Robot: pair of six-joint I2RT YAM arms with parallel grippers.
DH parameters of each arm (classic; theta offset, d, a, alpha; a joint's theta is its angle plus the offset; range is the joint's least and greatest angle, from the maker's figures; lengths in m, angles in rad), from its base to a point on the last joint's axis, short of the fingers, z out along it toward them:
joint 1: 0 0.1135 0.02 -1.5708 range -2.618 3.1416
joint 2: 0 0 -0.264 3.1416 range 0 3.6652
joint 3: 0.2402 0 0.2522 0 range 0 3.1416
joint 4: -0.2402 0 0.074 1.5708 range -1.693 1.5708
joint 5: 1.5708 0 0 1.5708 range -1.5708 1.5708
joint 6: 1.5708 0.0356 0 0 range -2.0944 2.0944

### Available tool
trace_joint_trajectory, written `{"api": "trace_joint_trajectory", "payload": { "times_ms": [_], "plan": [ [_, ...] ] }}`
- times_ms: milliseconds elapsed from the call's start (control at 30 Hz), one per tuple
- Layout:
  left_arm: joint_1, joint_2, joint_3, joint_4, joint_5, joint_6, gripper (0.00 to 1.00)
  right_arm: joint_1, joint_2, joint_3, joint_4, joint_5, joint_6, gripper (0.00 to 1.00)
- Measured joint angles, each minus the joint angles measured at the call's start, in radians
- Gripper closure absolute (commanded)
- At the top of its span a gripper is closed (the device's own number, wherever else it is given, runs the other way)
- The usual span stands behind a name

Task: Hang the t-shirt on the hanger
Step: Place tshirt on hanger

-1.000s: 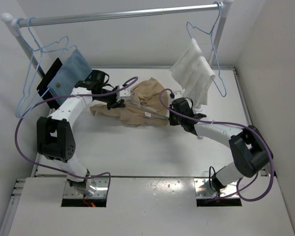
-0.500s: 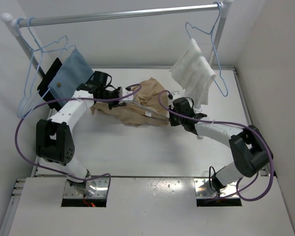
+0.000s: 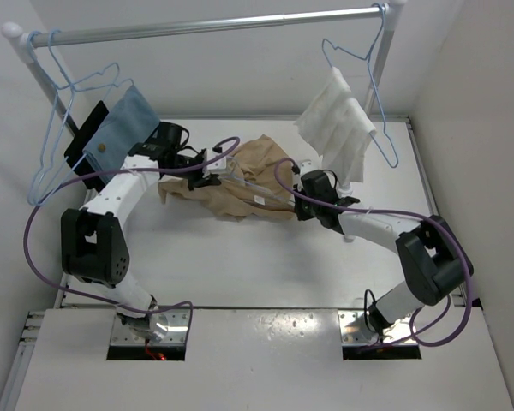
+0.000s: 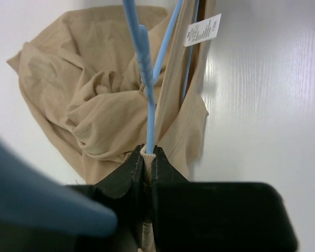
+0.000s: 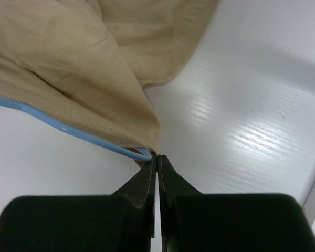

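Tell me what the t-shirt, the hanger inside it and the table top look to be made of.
t-shirt: soft, matte tan knit, probably cotton; it crumples in loose folds and has a ribbed edge.
hanger: thin light-blue wire, likely coated metal; it has a smooth sheen and is twisted at the neck.
table: hard, glossy white surface with streaky reflections; painted or laminated, I cannot tell which.

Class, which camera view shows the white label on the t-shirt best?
The left wrist view: the label is large and unobstructed, though its print is unreadable. Top external shows only a tiny white speck; the right wrist view misses it.
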Motion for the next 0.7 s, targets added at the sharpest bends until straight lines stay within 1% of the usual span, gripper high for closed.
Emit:
{"api": "trace_joint_trajectory", "payload": {
  "times_ms": [67, 233, 367, 600, 700],
  "plan": [
    [0.002, 0.000, 0.010, -0.011, 0.007, 0.016, 1.00, -0.002, 0.002, 0.000, 0.001, -0.007, 0.000, 1.00],
    [0.002, 0.000, 0.015, -0.045, -0.017, 0.143, 1.00, -0.012, 0.002, 0.000, 0.007, -0.015, 0.000, 1.00],
    [0.002, -0.002, -0.011, -0.049, -0.054, 0.234, 1.00, -0.013, 0.002, 0.000, 0.006, -0.027, -0.004, 1.00],
    [0.000, -0.002, -0.042, -0.034, -0.088, 0.284, 1.00, -0.013, -0.002, 0.002, -0.010, -0.049, -0.023, 1.00],
    [-0.010, -0.003, -0.059, -0.019, -0.129, 0.300, 1.00, -0.014, -0.010, 0.006, -0.019, -0.060, -0.039, 1.00]
  ]
}}
